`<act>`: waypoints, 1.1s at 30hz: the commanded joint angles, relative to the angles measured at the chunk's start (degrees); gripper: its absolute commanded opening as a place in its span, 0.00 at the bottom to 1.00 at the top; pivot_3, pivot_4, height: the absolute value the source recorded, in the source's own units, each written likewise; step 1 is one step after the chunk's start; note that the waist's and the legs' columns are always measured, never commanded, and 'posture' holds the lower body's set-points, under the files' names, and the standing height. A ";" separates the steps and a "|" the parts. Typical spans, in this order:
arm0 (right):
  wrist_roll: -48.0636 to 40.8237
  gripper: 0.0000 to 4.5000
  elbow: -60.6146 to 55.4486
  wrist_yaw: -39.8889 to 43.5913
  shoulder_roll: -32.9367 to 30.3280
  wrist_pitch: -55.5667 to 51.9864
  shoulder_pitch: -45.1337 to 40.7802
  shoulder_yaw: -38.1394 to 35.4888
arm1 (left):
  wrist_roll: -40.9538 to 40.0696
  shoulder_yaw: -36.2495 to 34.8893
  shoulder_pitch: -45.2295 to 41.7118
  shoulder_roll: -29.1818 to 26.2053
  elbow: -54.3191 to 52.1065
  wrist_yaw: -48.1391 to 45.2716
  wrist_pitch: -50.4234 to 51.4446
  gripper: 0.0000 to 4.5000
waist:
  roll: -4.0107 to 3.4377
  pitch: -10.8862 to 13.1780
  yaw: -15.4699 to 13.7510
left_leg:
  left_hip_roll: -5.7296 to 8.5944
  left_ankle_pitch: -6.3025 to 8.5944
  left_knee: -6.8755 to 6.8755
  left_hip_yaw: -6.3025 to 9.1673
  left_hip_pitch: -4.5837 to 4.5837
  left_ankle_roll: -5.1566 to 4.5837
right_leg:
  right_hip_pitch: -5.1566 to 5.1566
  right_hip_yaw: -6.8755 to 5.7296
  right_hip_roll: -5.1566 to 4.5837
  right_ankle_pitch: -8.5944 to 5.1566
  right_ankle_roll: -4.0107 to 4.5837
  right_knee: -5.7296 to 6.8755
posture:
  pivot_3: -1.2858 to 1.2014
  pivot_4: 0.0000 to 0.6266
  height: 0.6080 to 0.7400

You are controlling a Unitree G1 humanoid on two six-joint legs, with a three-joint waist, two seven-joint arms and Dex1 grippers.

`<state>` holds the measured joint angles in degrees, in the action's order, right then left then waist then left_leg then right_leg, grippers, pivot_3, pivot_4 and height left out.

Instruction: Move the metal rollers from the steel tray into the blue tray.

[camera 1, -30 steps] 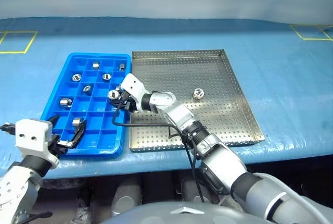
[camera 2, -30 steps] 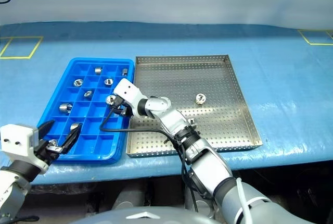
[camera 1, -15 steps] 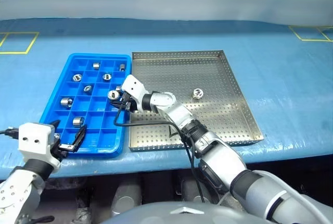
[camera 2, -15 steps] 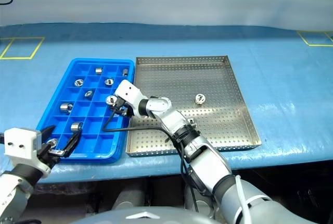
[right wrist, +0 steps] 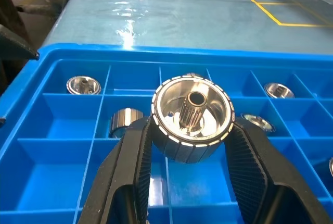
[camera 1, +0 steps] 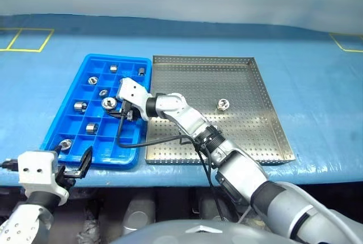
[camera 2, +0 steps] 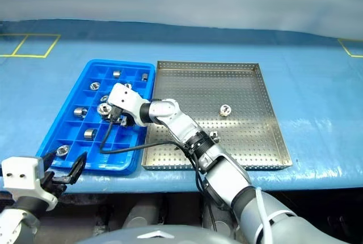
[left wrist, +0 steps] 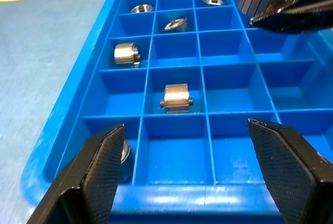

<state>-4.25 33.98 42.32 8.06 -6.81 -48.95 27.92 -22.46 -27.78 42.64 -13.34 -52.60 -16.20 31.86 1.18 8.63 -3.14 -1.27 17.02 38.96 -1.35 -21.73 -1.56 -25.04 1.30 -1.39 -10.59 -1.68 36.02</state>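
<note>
The light-blue table covering (camera 1: 317,102), marked with yellow tape squares (camera 1: 25,40), carries the blue tray (camera 1: 57,133) beside the steel tray (camera 1: 266,113). The right gripper (camera 1: 111,106) pinches one of the metal rollers (right wrist: 191,118) above the blue tray; the left gripper (camera 1: 71,162) hangs spread at the table's near edge.

Metal rollers: eleven counted. Eight lie in compartments of the blue tray (camera 1: 62,126), e.g. one at (camera 1: 91,127); one (camera 1: 109,104) is pinched in the right gripper (camera 1: 117,106) above it; two (camera 1: 223,104) on the steel tray (camera 1: 266,113). Trays: two. Grippers: two, left gripper (camera 1: 72,162) included.
</note>
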 commanded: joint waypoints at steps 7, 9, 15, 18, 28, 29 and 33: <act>-0.22 0.38 8.60 0.30 10.11 3.82 -6.84 -1.06 | 2.67 3.05 7.66 5.63 -5.03 1.44 -6.39 0.91 | -0.05 0.08 -2.16 | 0.01 0.00 0.00 0.11 0.00 0.00 | 0.11 -0.13 0.00 -0.19 -0.26 -0.06 | 0.70 0.24 1.00; -0.12 0.38 10.56 -0.03 9.91 4.44 -7.53 -1.61 | 3.10 3.97 8.88 6.28 -5.36 1.59 -7.08 0.91 | -0.06 0.10 -2.55 | 0.01 0.00 0.01 0.15 -0.02 0.00 | 0.10 -0.17 0.00 -0.21 -0.26 -0.06 | 0.70 0.24 1.00; 0.30 0.38 15.13 -0.70 10.12 6.32 -9.38 -2.95 | 3.52 5.48 9.65 6.27 -5.47 1.86 -7.70 0.91 | -0.14 0.15 -3.06 | 0.01 0.01 0.01 0.30 -0.07 0.00 | 0.12 -0.32 0.00 -0.26 -0.25 -0.06 | 0.70 0.24 1.00; 0.58 0.38 17.37 -1.29 10.65 7.05 -10.11 -3.58 | 3.74 6.12 9.15 6.01 -5.56 2.10 -7.38 0.91 | -0.15 0.16 -3.22 | 0.02 0.01 0.00 0.32 -0.07 0.00 | 0.14 -0.34 0.00 -0.28 -0.26 -0.06 | 0.70 0.24 1.00; 0.32 0.81 19.65 -1.05 12.20 7.79 -10.62 -4.74 | 4.00 5.94 10.49 6.36 -6.28 2.75 -7.71 0.91 | -0.18 0.17 -3.84 | 0.03 0.01 0.01 0.53 -0.07 0.02 | 0.25 -0.49 -0.01 -0.32 -0.25 -0.10 | 0.71 0.24 1.00; 0.29 0.88 19.21 -1.39 12.23 8.14 -10.48 -4.86 | 3.97 5.88 10.52 6.32 -6.29 2.76 -7.74 0.91 | -0.19 0.18 -3.92 | 0.02 0.01 0.01 0.55 -0.07 0.02 | 0.25 -0.51 -0.01 -0.34 -0.25 -0.10 | 0.71 0.24 1.00; -1.40 0.88 14.17 -1.51 11.35 7.77 -9.66 -5.77 | 4.04 6.34 9.18 5.39 -6.13 2.70 -7.03 0.91 | -0.25 0.26 -4.08 | 0.03 0.02 0.01 0.66 -0.07 0.04 | 0.27 -0.59 0.00 -0.43 -0.27 -0.09 | 0.70 0.24 1.00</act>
<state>-3.80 52.84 40.92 8.46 0.07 -55.35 23.94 -18.61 -21.40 52.35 -7.24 -55.88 -13.76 25.53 0.93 8.90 -7.22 -1.25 17.04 38.97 -0.65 -21.83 -1.51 -24.77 0.69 -1.39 -11.02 -1.95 35.93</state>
